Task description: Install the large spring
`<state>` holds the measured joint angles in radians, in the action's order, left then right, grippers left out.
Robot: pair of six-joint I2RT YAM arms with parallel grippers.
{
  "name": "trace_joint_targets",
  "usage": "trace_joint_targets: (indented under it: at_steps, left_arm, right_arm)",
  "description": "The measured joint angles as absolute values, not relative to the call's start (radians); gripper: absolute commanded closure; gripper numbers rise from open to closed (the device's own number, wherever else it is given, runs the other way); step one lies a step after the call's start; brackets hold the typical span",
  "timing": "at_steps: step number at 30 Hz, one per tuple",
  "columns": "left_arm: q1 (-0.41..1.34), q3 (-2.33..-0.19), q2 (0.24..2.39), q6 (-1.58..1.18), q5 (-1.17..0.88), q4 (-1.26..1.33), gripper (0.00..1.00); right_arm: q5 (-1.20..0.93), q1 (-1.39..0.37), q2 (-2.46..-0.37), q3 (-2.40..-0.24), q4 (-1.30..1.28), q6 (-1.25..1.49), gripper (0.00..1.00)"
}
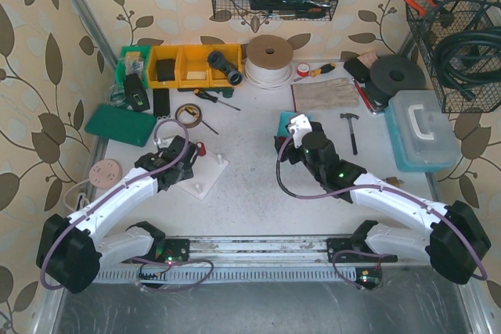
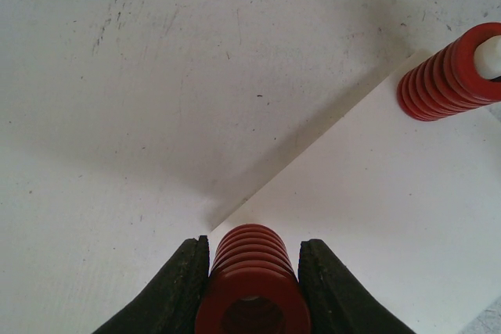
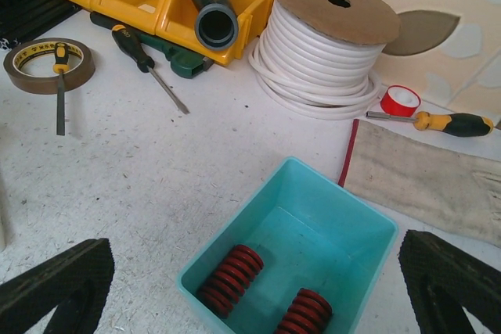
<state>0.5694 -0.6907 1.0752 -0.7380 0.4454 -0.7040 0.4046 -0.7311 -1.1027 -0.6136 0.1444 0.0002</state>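
Nearest the left wrist lens: large spring (image 2: 252,275), red, clamped by its flanks in the left gripper (image 2: 252,249), with the black fingers (image 2: 182,291) closed narrowly against the coils on both sides. Viewed end-on, straight down the open bore; long axis therefore in line with the fingers and aimed at the near corner of the white base plate (image 2: 368,224). Possibly a pale spot deep in the bore; too small to call a peg. Cannot tell whether the far coil touches the plate.

Farther across the plate, toward its far edge: second red spring (image 2: 442,80), seated around a white peg (image 2: 491,54).

Off the plate to its right, well apart: right gripper (image 3: 254,271), fingers spread wide and holding nothing, hovering over a teal bin (image 3: 337,228) with two spare red springs (image 3: 231,279) lying on their sides inside.

Judged step: seating, near the end of the task. Treat the left arm as the working arm, being directly over the plate. Keep the spring axis square to the plate and centred on the mounting point before lowering. Expect jamming or tipping from any lean. Release only after full seating.
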Motion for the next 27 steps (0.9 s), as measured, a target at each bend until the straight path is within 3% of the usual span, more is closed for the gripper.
trace_joint_targets:
  at_steps: [14,18,23,27]
  left_arm:
    - [0.569,-0.768,1.084,-0.706,0.473,-0.704,0.27]
    - [0.568,-0.791,1.069,-0.632,0.428,-0.658,0.23]
    - [0.569,-0.793,1.058,-0.530,0.300,-0.521,0.21]
    - [0.569,-0.765,1.059,-0.459,0.210,-0.376,0.20]
  right_arm:
    - [0.398,-0.662,-1.153,-0.675,0.043,0.110,0.01]
    - [0.372,-0.606,-1.174,-0.725,-0.040,0.164,0.01]
    - [0.327,-0.546,-1.257,-0.839,-0.174,0.184,0.20]
    - [0.255,-0.532,-1.344,-0.923,-0.279,0.187,0.45]
